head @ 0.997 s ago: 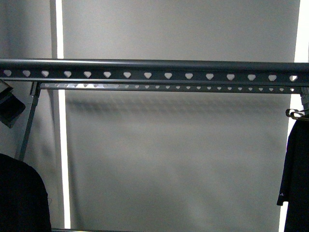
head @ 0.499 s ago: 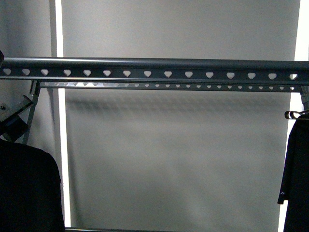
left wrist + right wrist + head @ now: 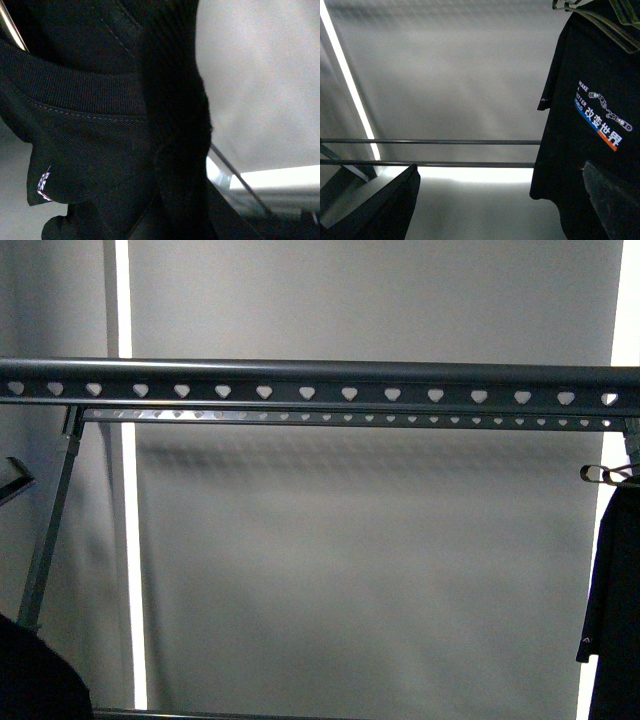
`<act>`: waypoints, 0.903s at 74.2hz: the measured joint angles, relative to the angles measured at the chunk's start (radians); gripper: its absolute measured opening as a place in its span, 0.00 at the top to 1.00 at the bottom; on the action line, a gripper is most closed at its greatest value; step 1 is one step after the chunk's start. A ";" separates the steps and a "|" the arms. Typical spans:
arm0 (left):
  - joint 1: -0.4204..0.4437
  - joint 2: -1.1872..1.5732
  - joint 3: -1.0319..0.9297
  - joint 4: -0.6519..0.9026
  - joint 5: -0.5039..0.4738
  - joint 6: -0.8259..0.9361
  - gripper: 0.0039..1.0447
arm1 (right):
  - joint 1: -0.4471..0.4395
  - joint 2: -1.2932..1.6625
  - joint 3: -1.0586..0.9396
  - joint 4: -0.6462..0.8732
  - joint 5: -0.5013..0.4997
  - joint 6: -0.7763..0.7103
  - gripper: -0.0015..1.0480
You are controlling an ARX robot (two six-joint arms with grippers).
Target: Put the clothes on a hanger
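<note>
RACK AND SHIRT: The dark grey clothes rack (image 3: 320, 380) spans the upper front view, its long rail punched with a row of heart-shaped holes and a thinner rail (image 3: 340, 420) just behind it. At the right end, the black T-shirt (image 3: 585, 150) printed "MAKE A BETTER WORLD" above Chinese characters hangs from a coat hanger (image 3: 615, 20). In the front view, a black garment (image 3: 615, 620) with a small white sleeve logo hangs under a shiny hook (image 3: 600, 474) at that same edge. More black cloth (image 3: 30, 680) sits low at the left. A ribbed black collar (image 3: 85, 90) fills the left wrist view, so it cannot be told whether the left tool is spread or pressed together. Both dark grey fingers of the right tool (image 3: 612, 200) show, spread wide apart.
</note>
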 joint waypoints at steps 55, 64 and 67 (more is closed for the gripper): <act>0.108 -0.234 0.029 -0.271 0.891 1.484 0.97 | 0.000 0.000 0.000 0.000 0.000 0.000 0.07; 0.101 -0.137 0.145 -0.154 0.909 1.673 0.96 | 0.000 0.000 0.000 0.000 0.000 0.000 0.07; 0.097 -0.107 0.180 -0.076 0.968 1.751 0.96 | 0.000 0.000 0.000 0.000 0.000 0.000 0.07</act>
